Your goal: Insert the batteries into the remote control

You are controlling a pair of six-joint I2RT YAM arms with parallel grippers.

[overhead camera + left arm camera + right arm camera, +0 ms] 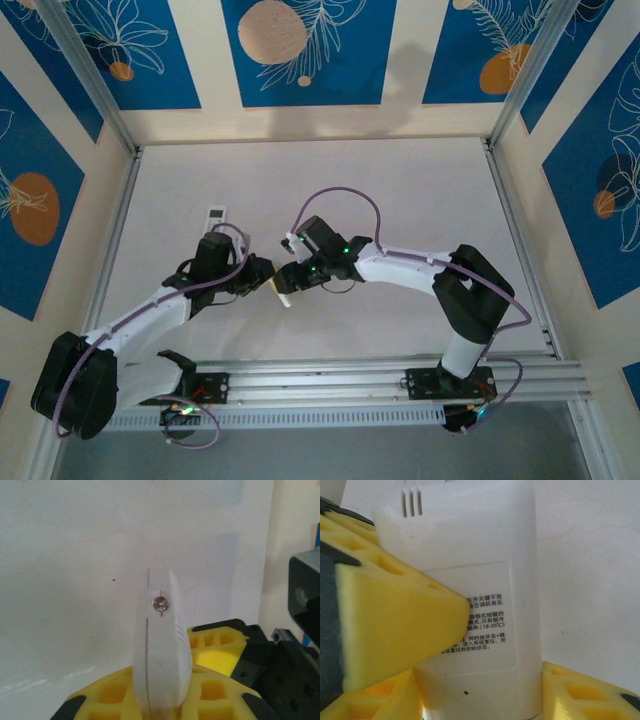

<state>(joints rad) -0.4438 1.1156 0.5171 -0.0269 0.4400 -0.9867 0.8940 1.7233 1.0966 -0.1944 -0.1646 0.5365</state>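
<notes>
We see both arms meeting over the middle of the white, matte tabletop, a little toward its near edge. Between them is the remote, a slim body of smooth white plastic. The left gripper grasps it from the left and the right gripper from the right, each set of fingers clenched on its sides.

In the left wrist view we meet the remote edge-on. It is a narrow, rounded blade shape standing upright, with a fine seam running down it and a small bright metal screw near its top. Yellow pads of foam, moulded in a grid of square pockets, press against it on either side.

In the right wrist view we face its broad back. Three short slots are cut near the top corner. Below them is a rounded rectangular label printed in small black Chinese characters, among which we can read "(18-25°C)". A thick yellow foam wedge lies across the label's left part and hides the start of each line. More pocketed foam flanks the remote's lower end on both sides.

A second remote, also white and oblong, lies flat toward the tabletop's left edge, near the left arm.
</notes>
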